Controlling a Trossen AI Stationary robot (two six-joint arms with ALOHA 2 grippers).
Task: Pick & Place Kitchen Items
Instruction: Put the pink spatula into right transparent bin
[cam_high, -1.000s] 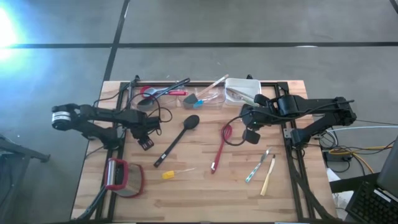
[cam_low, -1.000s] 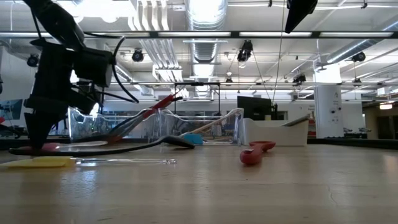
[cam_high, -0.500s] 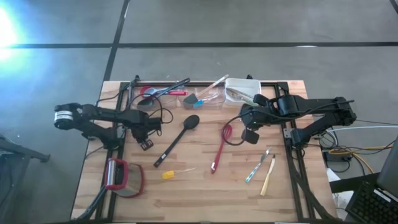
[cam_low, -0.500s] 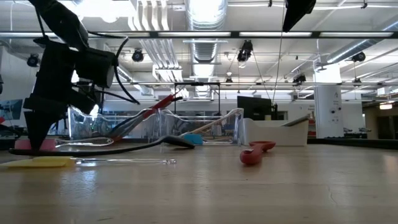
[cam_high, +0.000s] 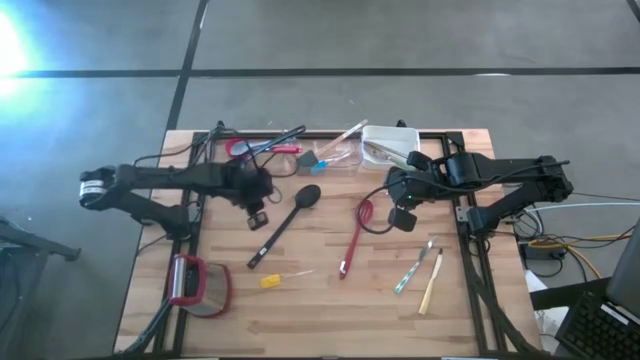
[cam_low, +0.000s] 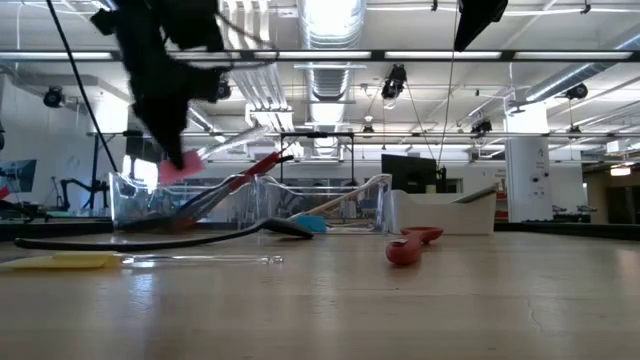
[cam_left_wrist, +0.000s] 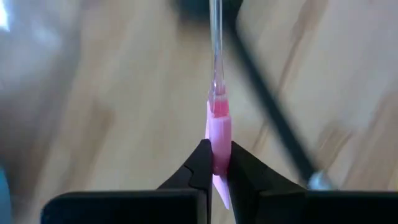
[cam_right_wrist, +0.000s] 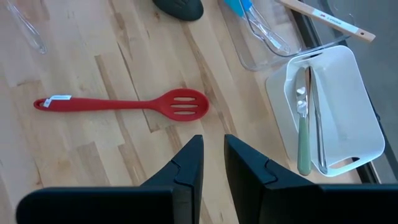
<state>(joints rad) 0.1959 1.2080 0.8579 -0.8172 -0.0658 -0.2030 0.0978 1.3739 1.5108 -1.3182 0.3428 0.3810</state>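
Note:
My left gripper (cam_high: 258, 214) is shut on a small utensil with a pink head (cam_low: 183, 165) and a clear handle (cam_left_wrist: 216, 37). It hangs above the table near the black spoon's bowl (cam_high: 306, 195), in front of the clear tub (cam_high: 338, 160). My right gripper (cam_high: 403, 218) hovers empty, open by a narrow gap, over the red slotted spoon (cam_right_wrist: 124, 104). A yellow piece with a clear handle (cam_high: 272, 281) lies flat on the table near the front. My left gripper pinches the pink head (cam_left_wrist: 218, 134) of the small utensil between its two fingertips (cam_left_wrist: 200, 163). The fingers come from above, pointing down (cam_low: 170, 120). The clear handle sticks out past the fingertips. The utensil is lifted clear of the table.
The clear tub and a white tub (cam_high: 390, 145) holding utensils stand at the table's far edge. A red-framed round object (cam_high: 195, 285) lies at the near left. Metal and wooden cutlery (cam_high: 425, 270) lies at the near right. Bare wood shows along the near edge (cam_high: 330, 320).
My left gripper has risen from the table and gone toward the table's right edge and a little toward the far edge. It has shut on the pink-headed utensil, which was down at the table top and now hangs clear above it.

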